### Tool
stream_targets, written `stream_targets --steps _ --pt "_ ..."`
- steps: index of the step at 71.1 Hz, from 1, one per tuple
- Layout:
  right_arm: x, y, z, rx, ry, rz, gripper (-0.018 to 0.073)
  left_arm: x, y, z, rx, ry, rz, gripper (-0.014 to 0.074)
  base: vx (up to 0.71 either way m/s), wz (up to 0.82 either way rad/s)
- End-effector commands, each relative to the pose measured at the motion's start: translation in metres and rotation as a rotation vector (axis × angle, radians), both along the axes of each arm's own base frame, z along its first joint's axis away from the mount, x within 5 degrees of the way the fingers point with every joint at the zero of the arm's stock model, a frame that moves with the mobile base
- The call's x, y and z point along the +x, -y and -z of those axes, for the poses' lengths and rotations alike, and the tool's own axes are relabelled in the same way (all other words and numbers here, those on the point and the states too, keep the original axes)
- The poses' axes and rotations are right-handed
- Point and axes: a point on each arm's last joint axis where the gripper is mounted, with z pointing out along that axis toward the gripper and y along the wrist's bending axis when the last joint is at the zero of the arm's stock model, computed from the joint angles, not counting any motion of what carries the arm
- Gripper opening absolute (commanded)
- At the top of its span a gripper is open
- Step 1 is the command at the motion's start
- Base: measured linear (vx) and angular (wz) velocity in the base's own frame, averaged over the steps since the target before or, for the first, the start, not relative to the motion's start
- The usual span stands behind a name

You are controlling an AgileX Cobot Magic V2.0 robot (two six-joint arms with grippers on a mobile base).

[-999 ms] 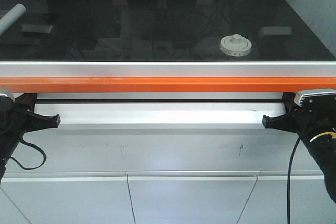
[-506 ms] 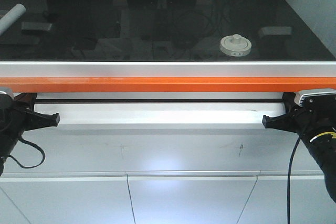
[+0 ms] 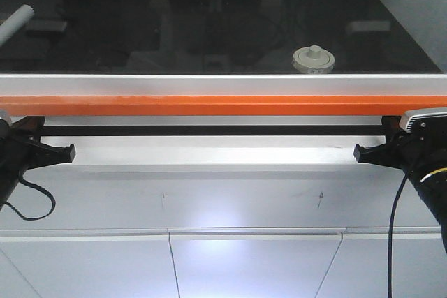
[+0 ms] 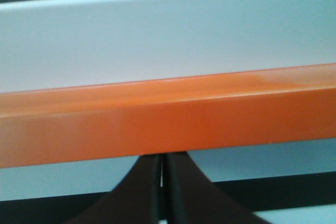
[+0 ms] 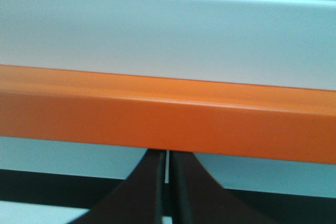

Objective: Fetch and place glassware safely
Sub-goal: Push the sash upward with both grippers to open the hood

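Exterior front-facing view, and the change is small but telling: the orange bar (image 3: 223, 105) and the silver rail (image 3: 223, 85) above it now stand a little higher than half a second ago. The black gap (image 3: 209, 130) beneath them has widened from a thin line to a clear band. The rail's top edge has also crept up almost to the foot of the glass jar (image 3: 313, 60). My left gripper (image 3: 68, 152) and right gripper (image 3: 359, 152) have risen with the bar and drifted slightly outward, one at each end of the white ledge (image 3: 209, 155). I take it that I am pushing a sliding frame upward to open a way in, so the fetching proper has not begun. The jar is well apart from both arms, right of centre on the dark glossy surface (image 3: 174, 26) beyond the rail; whether a pane is between us I cannot tell. In my left wrist view the fingers (image 4: 142, 192) are pressed together with only a hairline slit, their tips at the bar's underside. The right wrist view shows its fingers (image 5: 149, 192) likewise, holding nothing. The bar is smooth, glossy and square-edged, while the rail looks like brushed metal. The jar is squat and round, with a cream lid and central knob, and probably slippery. A pale tube (image 3: 15, 20) lies at far left.
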Motion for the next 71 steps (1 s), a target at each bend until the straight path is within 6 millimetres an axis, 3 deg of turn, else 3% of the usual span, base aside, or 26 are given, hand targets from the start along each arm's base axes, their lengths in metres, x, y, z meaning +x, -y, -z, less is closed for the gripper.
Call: stream_targets --steps 1,25,52,71 --pt "0.0 0.001 -0.044 -0.004 0.275 -0.007 -0.0004 -0.001 0.002 -0.05 -0.01 0.303 0.006 -0.0007 0.0 0.0" --pt "-0.006 0.001 -0.067 -0.01 0.326 -0.006 -0.0004 -0.01 0.002 -0.078 -0.012 0.371 0.006 -0.0007 0.0 0.0" --pt "-0.003 -0.001 -0.119 -0.042 0.427 -0.021 -0.0004 -0.015 0.001 -0.123 -0.014 0.461 0.006 -0.0007 0.0 0.0" --pt "-0.013 -0.001 -0.14 -0.048 0.48 -0.018 -0.0004 -0.024 0.001 -0.155 -0.015 0.54 0.006 -0.0007 0.0 0.0"
